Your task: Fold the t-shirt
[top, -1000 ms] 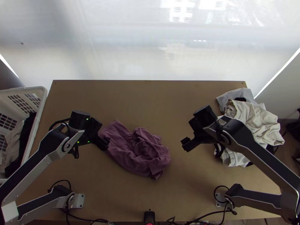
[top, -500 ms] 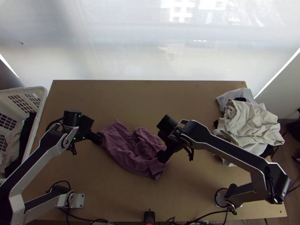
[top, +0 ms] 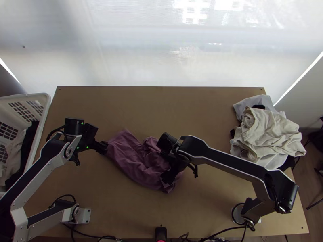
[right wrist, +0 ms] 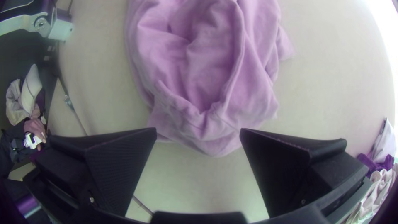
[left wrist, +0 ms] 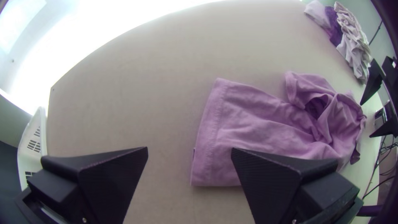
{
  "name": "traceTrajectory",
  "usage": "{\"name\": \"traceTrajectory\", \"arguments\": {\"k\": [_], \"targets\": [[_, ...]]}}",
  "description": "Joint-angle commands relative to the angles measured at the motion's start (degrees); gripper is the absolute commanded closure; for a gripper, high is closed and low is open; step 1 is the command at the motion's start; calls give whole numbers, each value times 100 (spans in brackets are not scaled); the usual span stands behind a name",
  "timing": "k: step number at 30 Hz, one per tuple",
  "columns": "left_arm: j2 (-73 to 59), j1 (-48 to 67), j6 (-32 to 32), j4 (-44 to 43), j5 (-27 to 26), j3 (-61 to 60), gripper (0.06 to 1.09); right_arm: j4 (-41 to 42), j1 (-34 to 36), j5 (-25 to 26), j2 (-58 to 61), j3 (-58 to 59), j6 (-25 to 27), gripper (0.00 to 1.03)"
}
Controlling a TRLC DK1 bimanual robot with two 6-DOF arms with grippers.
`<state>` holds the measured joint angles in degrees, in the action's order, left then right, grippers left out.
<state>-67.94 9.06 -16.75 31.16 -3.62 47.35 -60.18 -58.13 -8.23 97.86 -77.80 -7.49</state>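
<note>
The left end effector (top: 103, 149) and right end effector (top: 166, 178) point inward, fingers spread wide.

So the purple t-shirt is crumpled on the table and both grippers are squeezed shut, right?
No, they're open: the left wrist view shows the left gripper with fingers apart, the right wrist view the right gripper likewise. The purple t-shirt is crumpled on the table.
</note>
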Motion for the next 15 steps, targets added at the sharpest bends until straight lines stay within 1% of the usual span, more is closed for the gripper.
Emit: {"name": "traceTrajectory", "arguments": {"k": [1,5,12,14,15], "targets": [[-9,-62,-39,13,1,37,11,15,170,-21,110,-165,-16,10],[-17,-71,-47,22,1,55,11,15,276,-21,154,-200,-34,10],[-44,-106,-74,22,1,37,11,130,100,-56,259,-113,-34,10],[-44,-115,-82,22,1,20,11,235,100,-56,295,-104,-34,16],[-44,-115,-91,22,1,20,11,261,109,-56,312,-95,-42,16]]}}
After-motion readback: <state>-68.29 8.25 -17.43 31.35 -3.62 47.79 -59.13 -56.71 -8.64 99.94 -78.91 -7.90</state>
